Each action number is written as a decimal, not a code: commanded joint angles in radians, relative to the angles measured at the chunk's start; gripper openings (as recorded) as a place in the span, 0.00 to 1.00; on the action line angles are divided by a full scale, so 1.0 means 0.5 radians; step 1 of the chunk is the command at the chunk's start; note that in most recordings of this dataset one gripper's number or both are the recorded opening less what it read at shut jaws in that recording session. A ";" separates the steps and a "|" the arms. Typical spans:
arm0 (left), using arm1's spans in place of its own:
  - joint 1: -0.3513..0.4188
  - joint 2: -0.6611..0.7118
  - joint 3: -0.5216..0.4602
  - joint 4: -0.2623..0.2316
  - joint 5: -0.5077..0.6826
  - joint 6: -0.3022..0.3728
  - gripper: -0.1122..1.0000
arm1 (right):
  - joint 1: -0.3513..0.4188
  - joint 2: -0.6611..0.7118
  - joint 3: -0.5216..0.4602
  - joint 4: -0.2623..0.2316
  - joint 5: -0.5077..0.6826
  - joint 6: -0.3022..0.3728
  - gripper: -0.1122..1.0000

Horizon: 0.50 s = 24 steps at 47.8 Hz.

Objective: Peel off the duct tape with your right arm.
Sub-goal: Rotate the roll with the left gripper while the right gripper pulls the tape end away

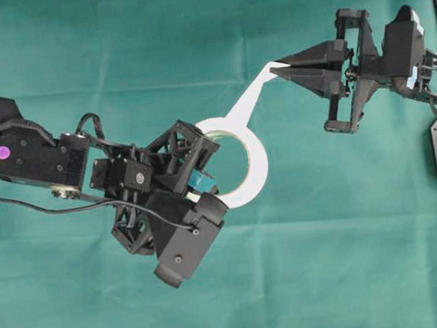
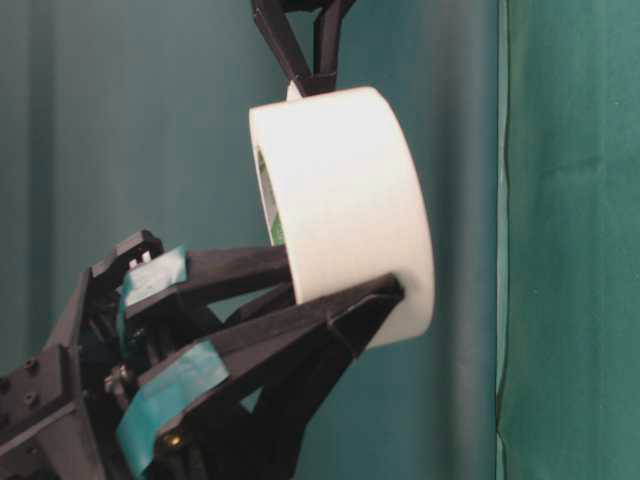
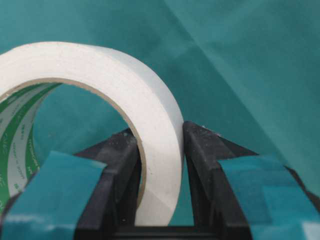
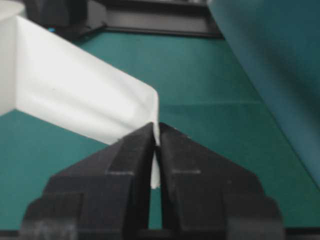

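A green cloth covers the tabletop [image 1: 345,260], and two black robot arms meet above it. The left arm [image 1: 45,157] reaches in from the left side of the overhead view, and its left gripper [image 1: 205,181], whose fingers carry teal pads, is clamped on the wall of the duct tape [image 1: 258,169], one finger inside the ring and one outside. The roll is held clear of the cloth; in the table-level view it stands on edge with its open side facing left. The right arm [image 1: 391,54] comes in from the upper right, well apart from the roll. Its right gripper [image 1: 278,68], with plain tapered black fingers, is closed tight on the end of a peeled strip of tape [image 1: 248,102]. That strip runs straight from the top of the roll up and to the right to the pinched fingertips. The roll is wide and white, with a greenish printed inner core visible in the left wrist view. The strip is plain white and flat.
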 commanded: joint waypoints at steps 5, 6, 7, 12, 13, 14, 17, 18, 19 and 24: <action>-0.089 -0.080 -0.031 -0.025 -0.067 0.009 0.30 | -0.156 0.064 -0.043 0.015 -0.092 -0.003 0.02; -0.089 -0.080 -0.034 -0.021 -0.071 0.009 0.30 | -0.163 0.080 -0.052 0.015 -0.101 -0.003 0.02; -0.092 -0.080 -0.034 -0.025 -0.077 0.009 0.30 | -0.172 0.095 -0.055 0.015 -0.110 -0.003 0.02; -0.092 -0.080 -0.046 -0.021 -0.117 0.021 0.30 | -0.202 0.181 -0.104 0.009 -0.138 -0.003 0.02; -0.092 -0.083 -0.049 -0.025 -0.123 0.028 0.30 | -0.209 0.202 -0.117 0.012 -0.138 -0.003 0.02; -0.095 -0.086 -0.049 -0.021 -0.129 0.034 0.30 | -0.218 0.233 -0.135 0.009 -0.138 -0.003 0.02; -0.101 -0.089 -0.052 -0.025 -0.156 0.058 0.30 | -0.233 0.298 -0.175 0.009 -0.138 -0.003 0.02; -0.104 -0.092 -0.052 -0.021 -0.169 0.067 0.30 | -0.236 0.319 -0.184 0.009 -0.138 -0.006 0.02; -0.107 -0.095 -0.052 -0.021 -0.181 0.074 0.30 | -0.242 0.341 -0.199 0.009 -0.135 -0.006 0.02; -0.120 -0.120 -0.052 -0.025 -0.255 0.120 0.30 | -0.264 0.448 -0.258 0.006 -0.129 -0.006 0.02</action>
